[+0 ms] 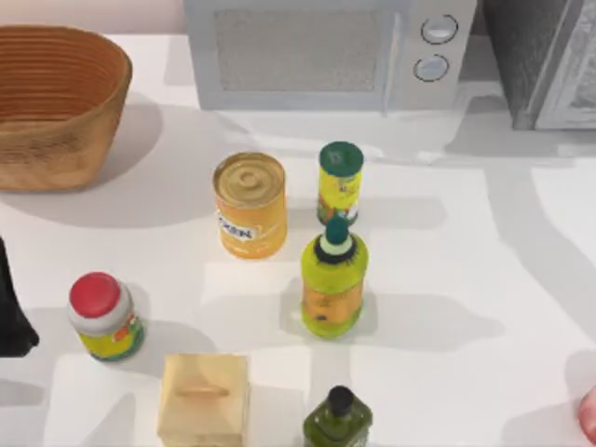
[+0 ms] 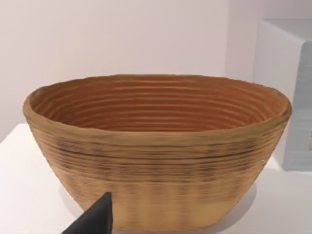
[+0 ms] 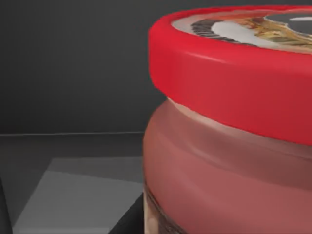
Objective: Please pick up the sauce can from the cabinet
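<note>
The sauce can (image 3: 229, 146) looms very close in the right wrist view, upright, with a red-rimmed pale pictured lid and a reddish body. It stands on a grey floor among dark grey walls. A dark piece of my right gripper (image 3: 127, 220) shows beside the can's base. The cabinet (image 1: 535, 56), a grey box with a white framed panel, stands at the table's back right corner in the top view. My left gripper (image 1: 11, 307) rests at the table's left edge, pointing toward the basket.
A woven basket (image 1: 56, 102) sits back left and a white microwave (image 1: 326, 51) at the back. Mid-table stand a yellow tin (image 1: 250, 205), two green-yellow bottles (image 1: 333, 279), a red-capped jar (image 1: 104, 317), a wooden box (image 1: 203, 400) and a dark bottle (image 1: 337, 419). A pinkish shape (image 1: 589, 414) is cut off at the right edge.
</note>
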Robot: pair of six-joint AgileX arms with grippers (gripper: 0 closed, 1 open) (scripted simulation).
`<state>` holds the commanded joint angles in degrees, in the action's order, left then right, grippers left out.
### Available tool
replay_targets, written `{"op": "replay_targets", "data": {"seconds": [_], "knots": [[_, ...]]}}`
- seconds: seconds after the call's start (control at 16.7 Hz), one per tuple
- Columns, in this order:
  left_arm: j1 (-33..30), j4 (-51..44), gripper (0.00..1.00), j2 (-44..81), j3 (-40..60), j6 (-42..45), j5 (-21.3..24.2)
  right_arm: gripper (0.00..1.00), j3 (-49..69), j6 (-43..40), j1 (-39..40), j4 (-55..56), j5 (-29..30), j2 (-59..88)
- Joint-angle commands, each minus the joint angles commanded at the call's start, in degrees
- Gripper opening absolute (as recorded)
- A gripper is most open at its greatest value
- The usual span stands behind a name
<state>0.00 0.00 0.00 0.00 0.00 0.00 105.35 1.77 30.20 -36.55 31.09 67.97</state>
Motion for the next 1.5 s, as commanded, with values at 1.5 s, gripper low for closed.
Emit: {"op": "replay_targets", "data": {"seconds": [1.5], "knots": [[0.0,0.0,1.0,0.0,0.0,0.0,0.0,0.0,-105.4,-1.8,-30.2,36.5,-31.1,-68.0]]}}
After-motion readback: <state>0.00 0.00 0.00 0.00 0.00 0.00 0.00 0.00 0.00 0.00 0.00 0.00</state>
